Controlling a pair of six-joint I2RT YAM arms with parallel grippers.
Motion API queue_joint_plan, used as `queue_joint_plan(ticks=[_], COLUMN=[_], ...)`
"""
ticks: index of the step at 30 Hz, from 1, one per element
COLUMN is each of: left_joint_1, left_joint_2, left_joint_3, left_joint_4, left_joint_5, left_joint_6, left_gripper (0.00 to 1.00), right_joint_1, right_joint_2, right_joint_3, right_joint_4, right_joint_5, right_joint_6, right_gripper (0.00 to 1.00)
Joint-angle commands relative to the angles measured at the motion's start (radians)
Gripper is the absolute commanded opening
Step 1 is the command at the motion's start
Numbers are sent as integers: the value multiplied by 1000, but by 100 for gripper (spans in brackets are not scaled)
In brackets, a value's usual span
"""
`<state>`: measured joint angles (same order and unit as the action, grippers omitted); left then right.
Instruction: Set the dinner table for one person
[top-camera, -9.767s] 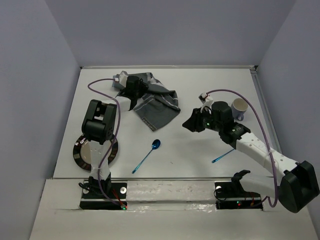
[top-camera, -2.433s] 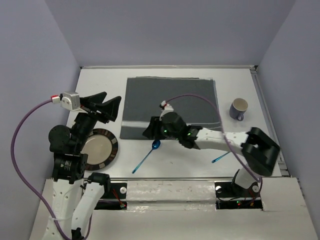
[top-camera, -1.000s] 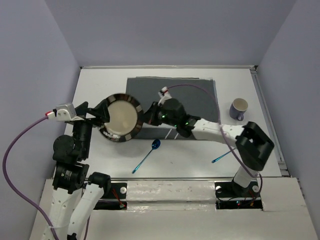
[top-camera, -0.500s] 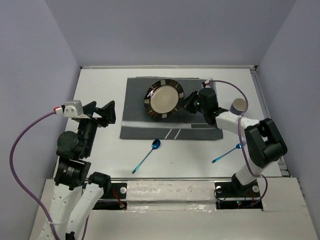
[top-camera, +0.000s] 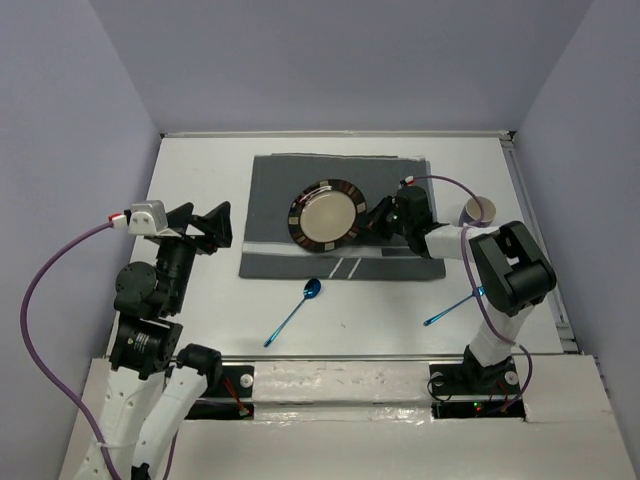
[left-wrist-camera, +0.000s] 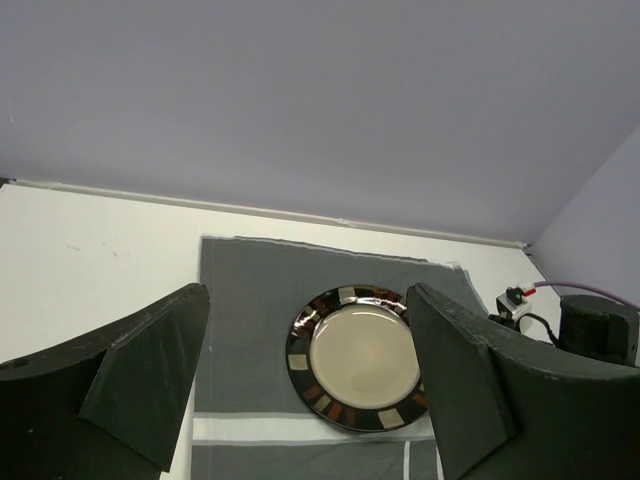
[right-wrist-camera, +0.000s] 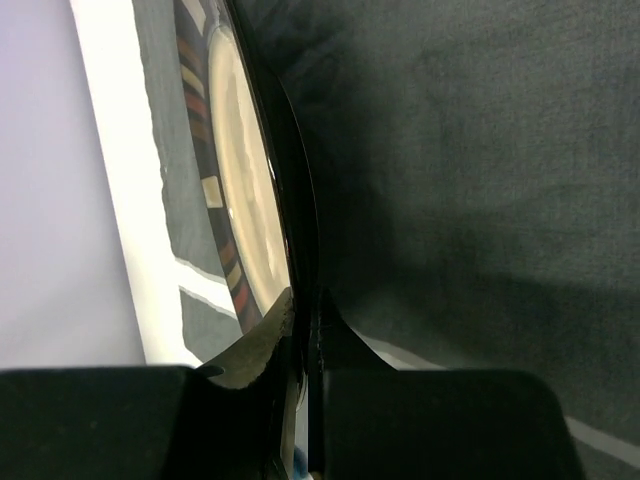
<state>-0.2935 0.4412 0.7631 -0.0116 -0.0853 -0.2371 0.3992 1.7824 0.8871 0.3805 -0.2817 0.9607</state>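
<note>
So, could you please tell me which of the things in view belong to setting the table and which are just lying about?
Belonging to the job: dinner table; grey placemat; plate, rim pinched in the right fingers; blue spoon; second blue utensil, kind unclear; mug.

Just lying about: nothing that I can see; the purple cables belong to the arms.

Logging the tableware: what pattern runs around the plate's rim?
Plate: dark glossy rim with brown and cream blocks; clearest in the left wrist view.

dinner table (top-camera: 470, 170) | white flat rectangular top | metal rim | level | pale lavender panels (top-camera: 330, 60) along left, far, right edges
</note>
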Motion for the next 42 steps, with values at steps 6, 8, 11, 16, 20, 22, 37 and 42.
queue_joint_plan(ticks=[6,8,11,16,20,22,37,42], left_joint_1=[-3,-3,-6,-24,-58,-73,-165,-176], left_joint_2=[-13,-21,-32,-53,-79,-81,-104,-102], left_joint_3=[-4,-4,-4,-5,-5,-2,-1,-1], left_joint_4=[61,62,64,68,68,65,59,59], left_joint_5=[10,16,22,25,16,10,-28,-21], left_joint_6=[2,2,-1,-2,2,7,12,16], left_gripper=[91,91,93,93,94,94,94,94], right_joint_1=[-16,-16,-16,-118,-218,-227,-352,-352], right_joint_2=[-61,-93,-176,-362,-526,-549,-256,-161], right_joint_3=[30,45,59,33,53,94,303,345], right_joint_4=[-18,-93,-221,-368,-537,-617,-736,-718], right_joint_5=[44,111,200,325,540,674,742,694], right_joint_6=[-132,-180,-275,-419,-500,-559,-686,-705], right_gripper=[58,69,73,61,57,57,60,54])
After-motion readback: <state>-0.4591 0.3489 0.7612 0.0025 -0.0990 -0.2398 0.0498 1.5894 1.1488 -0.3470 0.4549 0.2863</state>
